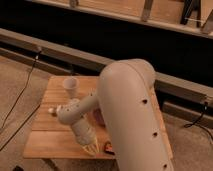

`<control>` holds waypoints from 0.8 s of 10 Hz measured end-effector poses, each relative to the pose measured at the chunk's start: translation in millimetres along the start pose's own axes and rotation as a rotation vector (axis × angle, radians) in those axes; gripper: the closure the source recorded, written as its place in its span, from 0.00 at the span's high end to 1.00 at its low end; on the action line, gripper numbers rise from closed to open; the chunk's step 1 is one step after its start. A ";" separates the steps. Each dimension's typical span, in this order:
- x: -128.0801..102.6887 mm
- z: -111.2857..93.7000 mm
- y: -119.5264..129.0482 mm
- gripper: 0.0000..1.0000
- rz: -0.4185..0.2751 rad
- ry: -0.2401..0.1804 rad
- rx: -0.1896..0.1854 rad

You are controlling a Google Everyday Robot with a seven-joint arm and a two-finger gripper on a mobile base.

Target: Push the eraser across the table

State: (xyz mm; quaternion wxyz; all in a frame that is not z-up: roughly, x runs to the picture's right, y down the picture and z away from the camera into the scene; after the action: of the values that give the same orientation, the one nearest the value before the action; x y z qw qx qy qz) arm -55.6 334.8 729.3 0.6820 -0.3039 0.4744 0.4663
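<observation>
Near the counter's (50, 142) closest edge, the gripper (91, 149) hangs low, just beside the eraser (108, 148). I judge this is for shoving the block along the wood, not lifting it. Whether the gripper is wide or narrow, I cannot tell. A white cup (70, 87) stands well apart.

The plank-grained counter (50, 140) is light brown, the cup (71, 87) on it white, the arm (130, 115) cream dotted with dark holes, its pale cream gripper (91, 148) low near the counter's front edge beside the dark, reddish-orange-edged eraser (108, 148), and the floor (15, 70) beige under black cables (23, 91).
</observation>
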 end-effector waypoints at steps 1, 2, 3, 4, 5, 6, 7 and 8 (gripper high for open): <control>5.5 1.5 -0.4 0.00 0.007 0.000 0.000; 13.0 4.1 -2.5 0.00 0.017 -0.002 -0.003; 22.1 8.1 -6.6 0.00 0.028 -0.008 -0.011; 27.6 10.6 -9.9 0.00 0.034 -0.013 -0.017; 36.1 15.7 -16.5 0.00 0.044 -0.017 -0.024; 39.9 18.5 -19.9 0.00 0.049 -0.019 -0.027; 46.5 24.5 -28.5 0.00 0.063 -0.021 -0.031; 48.4 27.5 -33.4 0.00 0.072 -0.021 -0.033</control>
State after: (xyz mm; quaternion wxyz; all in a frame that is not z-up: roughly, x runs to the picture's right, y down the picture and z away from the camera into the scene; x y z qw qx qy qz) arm -9.1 362.5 693.4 0.6646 -0.2930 0.4703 0.5012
